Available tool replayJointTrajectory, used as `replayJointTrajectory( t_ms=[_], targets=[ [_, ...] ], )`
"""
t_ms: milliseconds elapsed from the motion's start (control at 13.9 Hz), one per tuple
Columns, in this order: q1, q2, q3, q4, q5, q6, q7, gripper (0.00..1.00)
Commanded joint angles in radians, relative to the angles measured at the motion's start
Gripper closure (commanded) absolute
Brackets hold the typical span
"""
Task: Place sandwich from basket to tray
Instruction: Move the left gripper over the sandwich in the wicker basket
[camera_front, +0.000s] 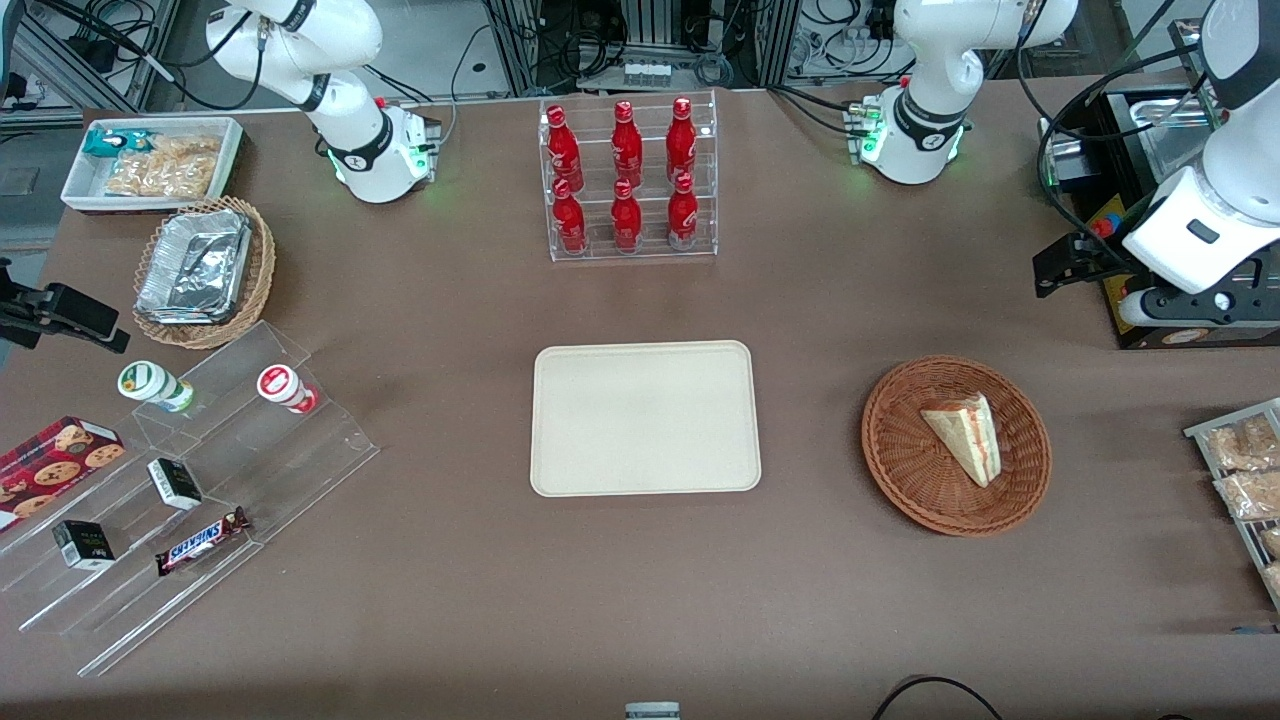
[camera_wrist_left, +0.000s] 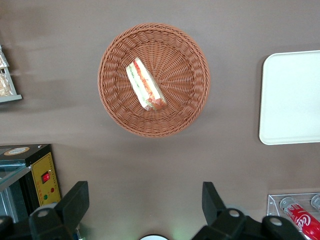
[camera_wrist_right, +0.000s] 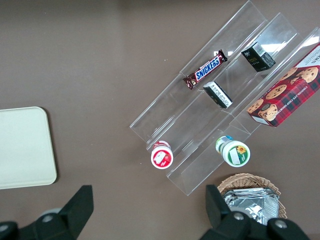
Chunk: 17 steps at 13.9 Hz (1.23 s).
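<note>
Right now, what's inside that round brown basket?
One sandwich wedge lies in the basket; whatever is beneath it on the weave is covered. The tray is bare, and the open gripper hangs above the table beside the basket.

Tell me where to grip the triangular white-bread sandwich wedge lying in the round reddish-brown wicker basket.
Come straight down from above and close on the two flat bread faces of the sandwich, probably near mid-length, where the wedge is thickest. It lies with its layered cut edge up in the basket, whose low rim hinders side approaches. The open gripper hangs above the table beside the basket.

6 red bottles (camera_front: 626, 175), Snickers bar (camera_front: 201, 541), cookie box (camera_front: 52, 465)
</note>
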Motion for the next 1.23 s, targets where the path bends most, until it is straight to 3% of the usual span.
replayJointTrajectory(
  t_ms=[0,360,937,1153],
  targets=[
    [0.000,0.006,-0.008,0.006,0.011,0.000,0.012,0.00],
    [0.000,0.133,-0.008,-0.021,0.011,0.038,0.010,0.00],
    [0.035,0.265,-0.005,-0.237,-0.004,0.431,0.006,0.00],
    [0.060,0.307,-0.005,-0.255,-0.032,0.491,0.001,0.00]
  ],
)
